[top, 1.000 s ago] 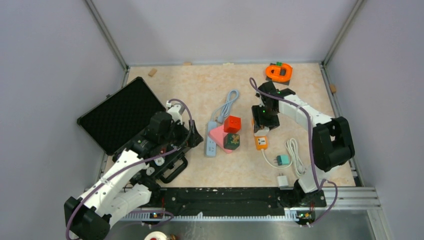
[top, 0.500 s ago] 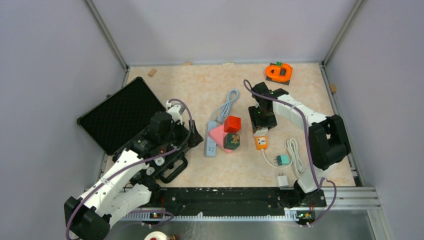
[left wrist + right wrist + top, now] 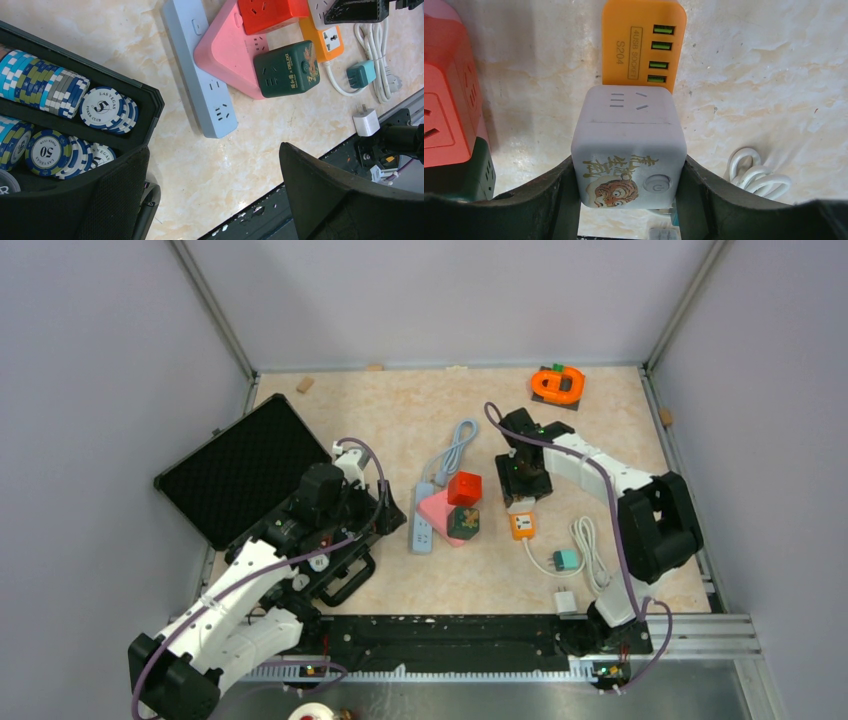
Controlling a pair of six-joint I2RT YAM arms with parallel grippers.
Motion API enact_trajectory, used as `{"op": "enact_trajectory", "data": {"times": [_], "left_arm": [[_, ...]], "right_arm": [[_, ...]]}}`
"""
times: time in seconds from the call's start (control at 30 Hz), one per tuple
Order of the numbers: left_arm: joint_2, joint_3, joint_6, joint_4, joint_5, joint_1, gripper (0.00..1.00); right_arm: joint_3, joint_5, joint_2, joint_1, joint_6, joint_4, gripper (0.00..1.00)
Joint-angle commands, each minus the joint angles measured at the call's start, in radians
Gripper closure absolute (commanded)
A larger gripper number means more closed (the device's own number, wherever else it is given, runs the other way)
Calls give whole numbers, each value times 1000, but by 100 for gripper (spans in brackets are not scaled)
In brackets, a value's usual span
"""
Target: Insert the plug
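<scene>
Two fingers [image 3: 551, 202] of the right gripper [image 3: 628, 192] pinch the grey cube adapter [image 3: 629, 150] by its opposite sides, the jaws part-way apart and pressed against it; the cube is about as wide as it is long, so it shows no clear long axis; its face with the printed tiger and round button looks toward the wrist camera, and its socket slots lie toward 12 o'clock in that view; the orange socket block [image 3: 644, 45] sits at 12 o'clock of the cube, its near end hidden behind it, its long axis running 12 to 6, four green USB ports in a column along its side; whether the two touch I cannot tell.

From above, the cube is at 12 o'clock of the orange block, under the right gripper, right of centre on the table [image 3: 400, 410]; the red cube socket [image 3: 464, 487] lies at 9 o'clock of it.

Wide apart stand the jaws of the left gripper [image 3: 215, 195], holding nothing, above the edge of the chip case [image 3: 150, 102]; the blue power strip [image 3: 200, 75] lies at 3 o'clock of it.
</scene>
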Motion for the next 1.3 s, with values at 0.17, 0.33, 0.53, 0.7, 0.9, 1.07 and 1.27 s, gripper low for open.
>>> {"op": "enact_trajectory", "data": {"times": [0.17,0.33,0.53,0.7,0.9,1.07,1.27], "left_arm": [[-18,34,15,34,15,2,1],[-22,36,15,29,14,2,1],[-28,36,15,25,11,2,1],[-37,39,16,16,0,2,1],[-43,40,18,17,0,2,1],[-42,41,18,23,7,3,1],[-42,46,19,32,22,2,1]], "right_arm": [[-223,-65,226,18,13,103,100],[-209,-66,271,19,5,103,100],[-176,-69,298,19,-2,87,100],[-179,-85,288,20,-4,92,100],[-148,-82,194,19,-12,72,84],[-94,-71,77,19,-39,40,26],[-40,-95,-55,20,-48,18,6]]}}
